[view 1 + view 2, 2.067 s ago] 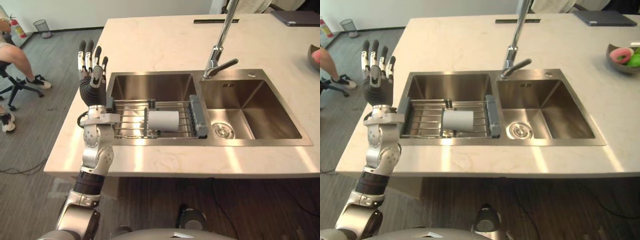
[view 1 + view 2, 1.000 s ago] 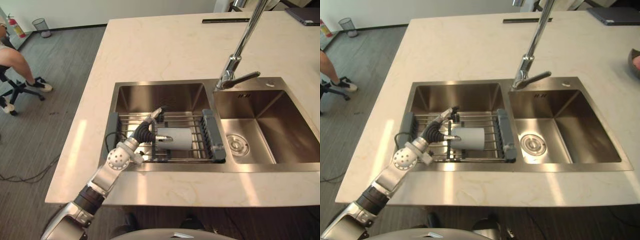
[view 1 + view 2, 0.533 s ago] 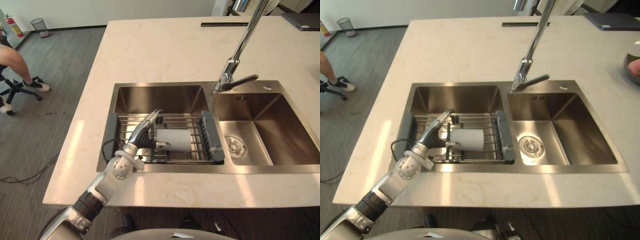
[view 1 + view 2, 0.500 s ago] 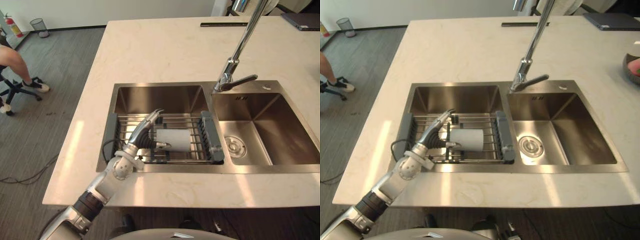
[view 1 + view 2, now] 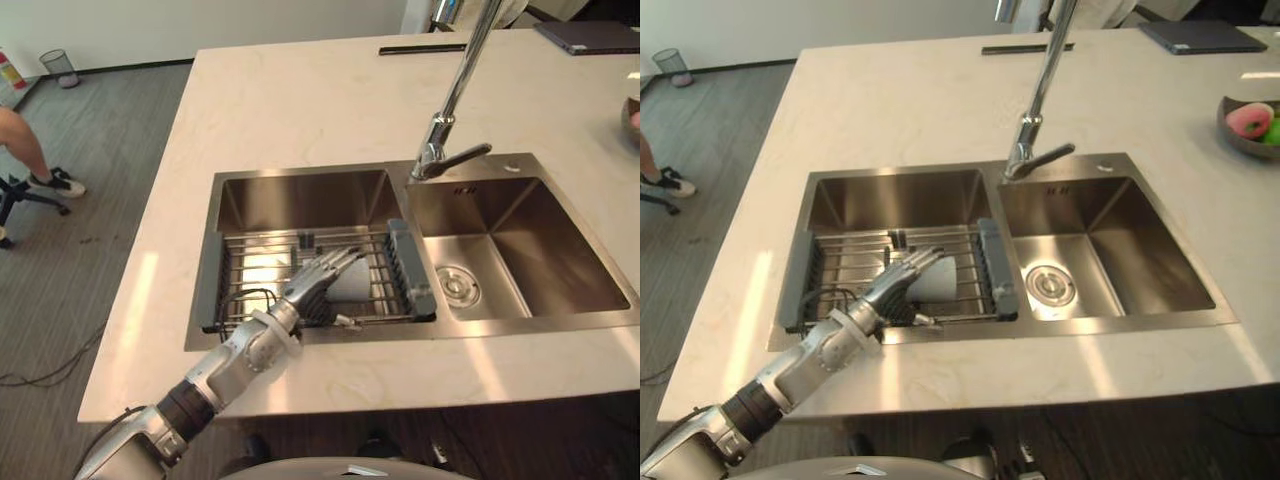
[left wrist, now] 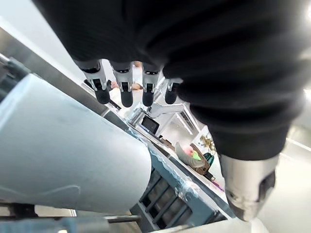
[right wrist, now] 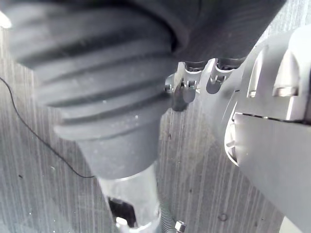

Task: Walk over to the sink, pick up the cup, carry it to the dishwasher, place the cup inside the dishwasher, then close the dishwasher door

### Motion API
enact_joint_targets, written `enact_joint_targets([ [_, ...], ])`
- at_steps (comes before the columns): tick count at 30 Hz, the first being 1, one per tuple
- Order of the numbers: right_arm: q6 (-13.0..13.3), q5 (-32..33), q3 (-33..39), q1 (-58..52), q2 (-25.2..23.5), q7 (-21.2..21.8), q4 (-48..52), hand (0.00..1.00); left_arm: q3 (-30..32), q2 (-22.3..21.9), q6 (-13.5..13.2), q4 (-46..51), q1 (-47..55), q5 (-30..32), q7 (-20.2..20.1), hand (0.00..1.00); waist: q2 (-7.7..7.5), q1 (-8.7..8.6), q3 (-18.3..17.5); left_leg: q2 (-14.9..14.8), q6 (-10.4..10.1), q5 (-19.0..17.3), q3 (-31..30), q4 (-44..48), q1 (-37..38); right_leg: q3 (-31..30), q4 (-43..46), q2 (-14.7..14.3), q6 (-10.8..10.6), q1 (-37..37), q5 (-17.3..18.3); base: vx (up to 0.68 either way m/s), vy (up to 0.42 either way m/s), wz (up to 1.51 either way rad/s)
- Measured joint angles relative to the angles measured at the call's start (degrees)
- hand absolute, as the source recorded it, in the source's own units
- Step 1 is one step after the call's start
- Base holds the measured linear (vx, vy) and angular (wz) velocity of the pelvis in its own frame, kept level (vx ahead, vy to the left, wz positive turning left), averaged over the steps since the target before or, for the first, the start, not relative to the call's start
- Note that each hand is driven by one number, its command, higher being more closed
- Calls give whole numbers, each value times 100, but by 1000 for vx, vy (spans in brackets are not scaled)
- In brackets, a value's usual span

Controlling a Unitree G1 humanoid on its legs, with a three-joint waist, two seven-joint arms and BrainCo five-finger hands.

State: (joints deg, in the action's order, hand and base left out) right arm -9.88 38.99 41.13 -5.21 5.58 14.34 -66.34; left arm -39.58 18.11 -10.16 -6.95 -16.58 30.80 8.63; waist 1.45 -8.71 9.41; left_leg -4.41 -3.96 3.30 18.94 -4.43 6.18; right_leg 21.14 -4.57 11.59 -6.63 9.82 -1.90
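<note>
Left eye view, sink: a double steel sink is sitting in a pale stone surface, with a tall faucet standing between the two basins.
Left eye view, rack: a wire drying rack is spanning the left basin.
Left eye view, cup: the white cup is lying on its side in the rack, near the rack's right end.
Left eye view, left hand: the left hand is hanging over the cup from the near left, palm down.
Right eye view, bowl: a dark bowl holding pink and green pieces is sitting at the surface's far right.
Left wrist view, fingers: the fingers are stretching out straight just above the cup's side, not curling round it; the thumb is standing apart beside it.
Right wrist view, right hand: the right hand is hanging over grey plank floor; I cannot tell how its fingers are set.
</note>
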Motion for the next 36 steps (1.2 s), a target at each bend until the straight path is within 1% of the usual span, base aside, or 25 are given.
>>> enact_joint_targets([
  [3,0,10,-3,2,18,-21,-3,0,-8,12,192,-55,-104,101,-59,0,43,-77,-27,-2,0,0,0,0,0,-1,0,0,-2,-3,-2,0,0,0],
  [7,-3,174,-3,23,50,-74,-13,0,-109,114,350,-71,-235,188,-56,0,68,-94,-42,-5,0,0,2,0,0,-1,0,-1,-8,-5,-5,0,0,0],
  [10,1,225,-21,39,68,-109,-16,0,-108,123,485,-168,-353,207,45,0,70,-121,-43,-6,-1,1,5,0,1,-1,0,-1,-25,-4,-16,0,0,0],
  [12,6,225,-46,39,66,-125,-45,0,-104,128,582,-289,-437,205,219,0,71,-154,-43,-7,-1,1,12,1,6,-5,0,-1,-65,-1,-40,0,0,0],
  [13,24,225,-66,30,60,-128,-60,0,-96,171,684,-311,-452,208,328,0,71,-228,-43,-9,-1,1,25,0,10,-16,0,-1,-68,-3,-42,-9,0,-4],
  [15,82,224,-160,3,60,-131,-76,0,-88,176,730,-324,-455,214,362,0,71,-250,-43,-13,-7,-3,51,0,20,-37,-1,-1,-66,-8,-41,-10,1,-9],
  [16,154,220,-283,-46,57,-165,-90,0,-77,178,760,-346,-459,245,362,0,71,-253,-43,-23,-24,-18,113,0,46,-96,-3,-5,-59,-19,-37,-13,1,-22],
  [18,228,219,-302,-84,45,-243,-101,0,-50,179,758,-408,-461,322,352,0,74,-248,-43,-29,-42,-40,174,-1,88,-167,-7,-9,-49,-27,-31,-14,0,-18],
  [19,270,215,-384,-131,51,-243,-97,0,-43,182,741,-494,-500,321,287,0,82,-284,-47,-29,-44,-44,173,-1,86,-166,-19,-9,-45,-29,-28,-13,-3,-4],
  [23,349,154,-528,-197,39,-240,-97,0,-53,248,783,-671,-688,315,-532,0,100,-385,-49,-32,-49,-47,175,-2,47,-167,-24,-11,-46,-70,-27,0,0,0],
  [25,359,132,-572,-199,34,-236,-97,0,-57,278,833,-663,-729,318,-718,0,115,-405,-50,-34,-51,-49,180,-1,19,-166,-4,-13,-54,-106,-31,0,0,0],
  [27,401,109,-685,-199,24,-234,-94,0,-66,280,939,-644,-810,318,-942,0,122,-408,-48,-34,-52,-50,179,0,4,-158,-3,-13,-95,-122,-56,0,0,0],
  [28,428,109,-729,-197,16,-233,-88,0,-89,283,1011,-622,-854,321,-1042,0,123,-413,-47,-33,-52,-50,179,0,4,-152,-3,-13,-96,-121,-56,0,0,0],
  [30,495,110,-840,-193,-27,-234,-32,0,-108,295,1296,-527,-918,342,-1276,0,133,-442,-42,-33,-54,-51,180,0,4,-146,-3,-13,-95,-121,-56,0,0,0],
  [31,507,110,-896,-192,-32,-234,-18,0,-110,300,1371,-518,-931,367,-1314,0,139,-444,-39,-33,-54,-51,180,0,4,-146,-3,-13,-95,-121,-56,0,0,0],
  [33,511,112,-971,-191,-36,-237,12,0,-114,312,1717,-501,-1022,533,-1533,0,188,-479,-23,-33,-54,-51,181,0,4,-146,-3,-13,-95,-122,-56,0,0,0],
  [35,509,115,-1078,-194,-18,-242,14,0,-101,341,1929,-534,-1062,595,-1665,0,234,-504,-13,-36,-54,-51,182,-1,4,-147,-3,-13,-95,-124,-56,0,0,0],
  [36,508,116,-1106,-194,-16,-244,14,0,-93,347,1964,-548,-1073,611,-1687,0,249,-508,-9,-36,-53,-51,183,-1,4,-147,-3,-14,-95,-125,-56,0,0,0],
])
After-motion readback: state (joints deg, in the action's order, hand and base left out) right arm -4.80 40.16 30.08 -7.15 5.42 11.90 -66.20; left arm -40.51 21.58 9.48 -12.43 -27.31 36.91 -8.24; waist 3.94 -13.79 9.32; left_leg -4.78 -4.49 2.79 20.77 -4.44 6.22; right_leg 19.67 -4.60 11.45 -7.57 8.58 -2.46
